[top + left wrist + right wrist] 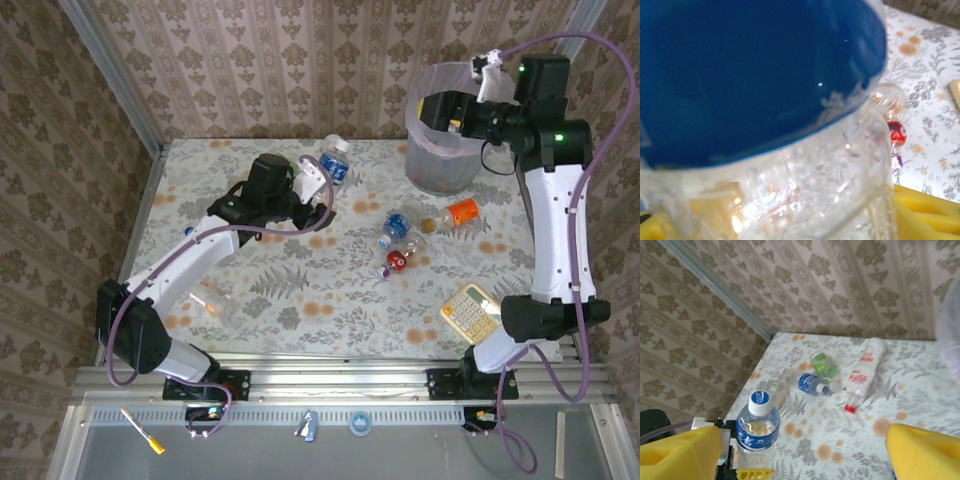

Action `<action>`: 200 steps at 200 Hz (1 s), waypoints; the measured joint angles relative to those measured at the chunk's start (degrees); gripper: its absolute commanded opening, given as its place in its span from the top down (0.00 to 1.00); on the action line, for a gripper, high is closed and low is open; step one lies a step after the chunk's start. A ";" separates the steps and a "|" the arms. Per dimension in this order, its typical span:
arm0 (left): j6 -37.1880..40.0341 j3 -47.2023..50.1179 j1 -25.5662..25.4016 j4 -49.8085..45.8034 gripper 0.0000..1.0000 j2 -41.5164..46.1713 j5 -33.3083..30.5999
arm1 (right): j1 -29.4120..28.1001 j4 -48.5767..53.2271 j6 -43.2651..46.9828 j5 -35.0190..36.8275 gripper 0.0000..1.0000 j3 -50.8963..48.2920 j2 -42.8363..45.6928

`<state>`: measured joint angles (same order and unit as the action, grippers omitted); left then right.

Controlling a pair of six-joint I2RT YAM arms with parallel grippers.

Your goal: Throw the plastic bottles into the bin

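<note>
My left gripper [322, 182] is shut on a clear bottle with a blue label [336, 160], held upright above the table's back middle. In the left wrist view that bottle [790, 100] sits between the yellow pads [925, 210]. My right gripper [447, 110] hangs open over the bin [440, 168], a translucent grey wastebasket at the back right. Its yellow fingers [680, 455] stand far apart with nothing between them. On the table lie an orange-labelled bottle [460, 212], a blue one [398, 222] and a red-capped one [397, 262].
A beige calculator [470, 312] lies near the right arm's base. A faint clear bottle [215, 300] rests beside the left arm. The right wrist view looks across the table at the held bottle [757, 427], a green bottle [822, 365] and a red-labelled one [865, 372]. Patterned walls close in the table.
</note>
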<state>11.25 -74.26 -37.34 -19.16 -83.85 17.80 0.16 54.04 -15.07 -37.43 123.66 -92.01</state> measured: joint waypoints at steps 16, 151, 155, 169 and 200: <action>0.48 -1.62 -1.42 0.31 0.47 -0.02 0.00 | -1.95 1.09 -0.44 -0.96 0.17 0.00 -0.72; 2.56 -8.20 -8.41 0.37 0.49 -4.98 0.04 | -9.70 -0.17 -5.11 -5.14 0.35 -7.15 -2.03; 2.54 -8.35 -8.44 0.37 0.49 -5.07 0.07 | -9.75 -0.20 -5.14 -5.16 0.36 -7.15 -2.03; 2.56 -8.70 -8.44 0.44 0.49 -5.25 0.07 | -9.88 -0.22 -5.11 -5.38 0.37 -7.23 -2.03; 2.60 -8.72 -8.44 0.44 0.49 -5.27 0.07 | -10.14 -0.20 -5.07 -5.55 0.42 -7.69 -2.03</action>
<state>13.85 -82.98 -45.78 -18.72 -89.12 17.87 -9.98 53.84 -20.14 -42.98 115.96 -94.04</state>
